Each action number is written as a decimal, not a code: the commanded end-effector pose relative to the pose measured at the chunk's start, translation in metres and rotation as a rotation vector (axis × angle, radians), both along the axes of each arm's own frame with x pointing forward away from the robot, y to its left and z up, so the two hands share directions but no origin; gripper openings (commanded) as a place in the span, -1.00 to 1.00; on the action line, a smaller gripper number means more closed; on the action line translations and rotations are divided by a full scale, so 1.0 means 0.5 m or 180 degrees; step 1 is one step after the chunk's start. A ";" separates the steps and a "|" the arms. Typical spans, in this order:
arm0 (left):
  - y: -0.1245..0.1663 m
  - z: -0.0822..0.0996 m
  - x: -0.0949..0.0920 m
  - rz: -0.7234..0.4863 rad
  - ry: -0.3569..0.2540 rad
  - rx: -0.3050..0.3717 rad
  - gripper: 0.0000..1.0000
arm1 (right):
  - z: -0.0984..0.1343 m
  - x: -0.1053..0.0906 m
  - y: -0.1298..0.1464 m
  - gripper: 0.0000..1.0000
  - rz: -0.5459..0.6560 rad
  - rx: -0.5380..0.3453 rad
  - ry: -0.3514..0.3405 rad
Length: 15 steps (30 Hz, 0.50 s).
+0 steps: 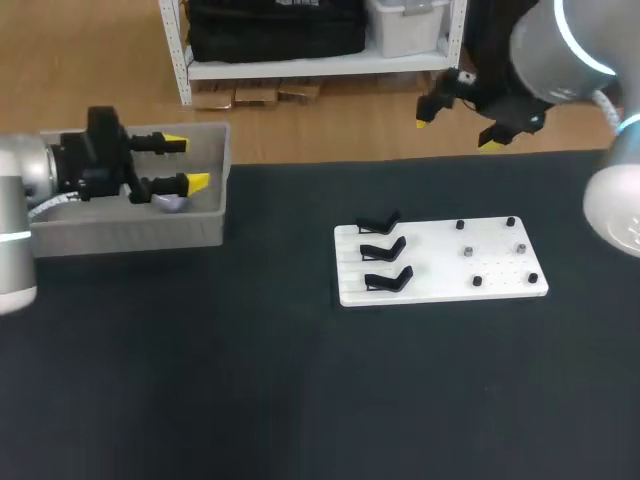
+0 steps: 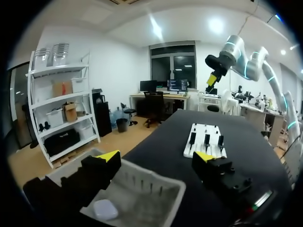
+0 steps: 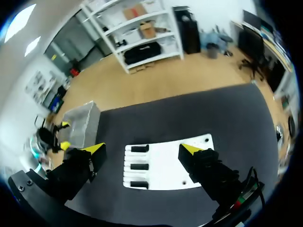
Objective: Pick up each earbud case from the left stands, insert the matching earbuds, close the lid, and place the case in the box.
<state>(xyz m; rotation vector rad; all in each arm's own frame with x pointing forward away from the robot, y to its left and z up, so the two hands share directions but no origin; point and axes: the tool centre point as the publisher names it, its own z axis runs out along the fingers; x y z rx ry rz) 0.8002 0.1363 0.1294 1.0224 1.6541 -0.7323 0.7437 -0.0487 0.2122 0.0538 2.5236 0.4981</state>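
Grey box [image 1: 130, 240] holds a white earbud case [image 1: 172, 203]; the left hand [image 1: 186, 162] hovers over it, spread open and empty. Right hand [image 1: 457, 132] hangs open and empty, high beyond the white board [image 1: 440, 270].

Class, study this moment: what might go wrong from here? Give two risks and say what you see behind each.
1. The left claw hangs open low over the grey box, just above the earbud case; swinging out sideways might catch the wall and drag the box.
2. The three black stands look empty, so the open right claw might reach for nothing.
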 end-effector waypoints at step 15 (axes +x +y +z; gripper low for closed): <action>-0.193 0.027 -0.105 0.0193 0.0609 0.0195 1.00 | -0.028 -0.013 -0.158 1.00 0.1728 0.0082 -0.0112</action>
